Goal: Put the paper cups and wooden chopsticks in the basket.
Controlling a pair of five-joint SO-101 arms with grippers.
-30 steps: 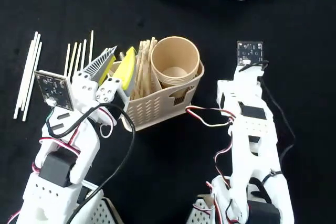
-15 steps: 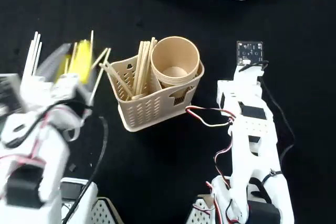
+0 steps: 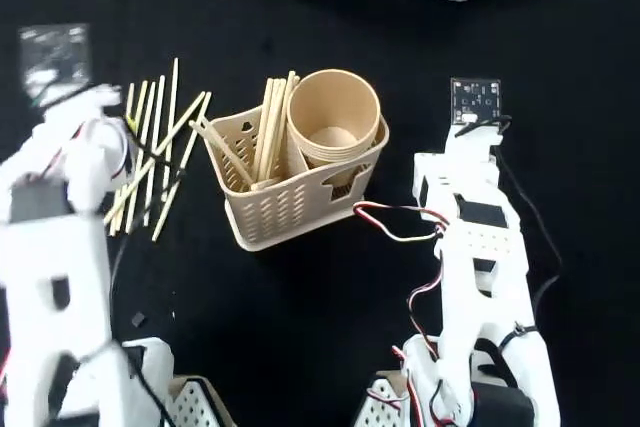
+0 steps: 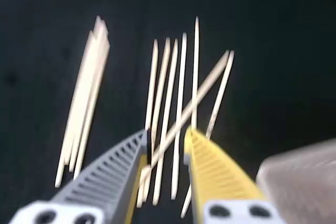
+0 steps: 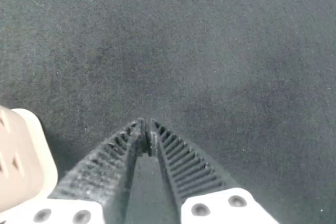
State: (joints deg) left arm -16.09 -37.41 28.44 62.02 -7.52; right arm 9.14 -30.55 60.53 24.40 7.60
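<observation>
From above, the basket (image 3: 300, 197) stands mid-surface (image 3: 300, 327). Stacked paper cups (image 3: 333, 112) sit in its 3 o'clock compartment, and standing chopsticks (image 3: 268, 127) lean in its 9 o'clock one. Loose chopsticks (image 3: 150, 152) lie on the surface at 9 o'clock from the basket, near it, 1 crossing the others. The left gripper (image 4: 167, 131) hangs over them, and a bundle (image 4: 86, 93) lies apart beside them. The right gripper (image 5: 146, 124) is at 3 o'clock from the basket.

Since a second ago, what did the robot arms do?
The left gripper swung away from the basket, out to the loose chopsticks on the table, and now hangs open over them. The right gripper, shut, the basket and the paper cups in it stayed put.
</observation>
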